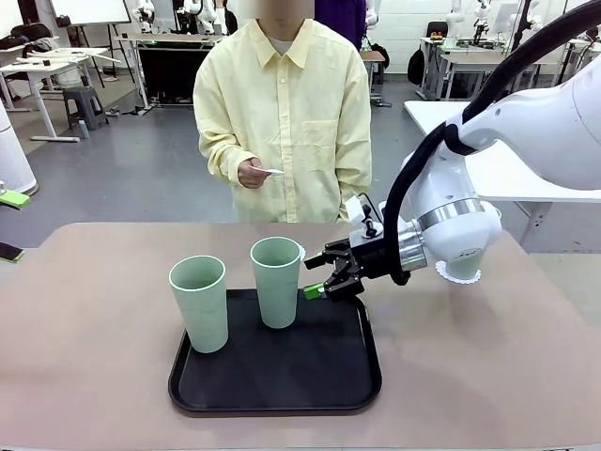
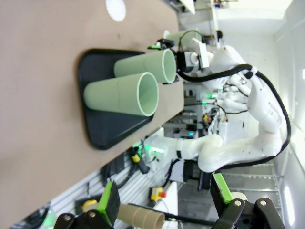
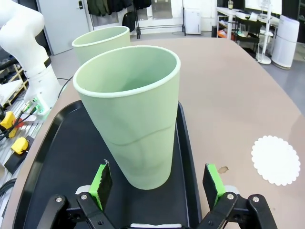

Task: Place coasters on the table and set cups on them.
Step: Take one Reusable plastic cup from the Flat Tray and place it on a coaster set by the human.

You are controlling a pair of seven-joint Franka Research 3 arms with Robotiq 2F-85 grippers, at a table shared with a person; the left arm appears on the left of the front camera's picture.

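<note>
Two mint-green cups stand upright on a black tray (image 1: pixel 272 395): one at the left (image 1: pixel 199 303) and one further back (image 1: pixel 276 280). My right gripper (image 1: pixel 315 276) is open just right of the rear cup. In the right wrist view, its fingers (image 3: pixel 101 183) flank that cup's (image 3: pixel 133 114) base without gripping it. One white scalloped coaster (image 1: pixel 460 274) lies on the table (image 1: pixel 94 329) under my right wrist and holds a third cup. Another coaster edge (image 1: pixel 300 252) peeks out behind the rear cup. The person holds a coaster (image 1: pixel 273 172) in one hand. My left gripper (image 2: pixel 164 200) is open, empty and far from the tray.
The tray (image 3: pixel 52 157) sits at the table's middle front. The person stands at the far edge. In the left wrist view, a coaster (image 2: pixel 116 8) lies on the table (image 2: pixel 43 71) beyond the tray (image 2: pixel 102 129). Bare tabletop lies left and right of the tray.
</note>
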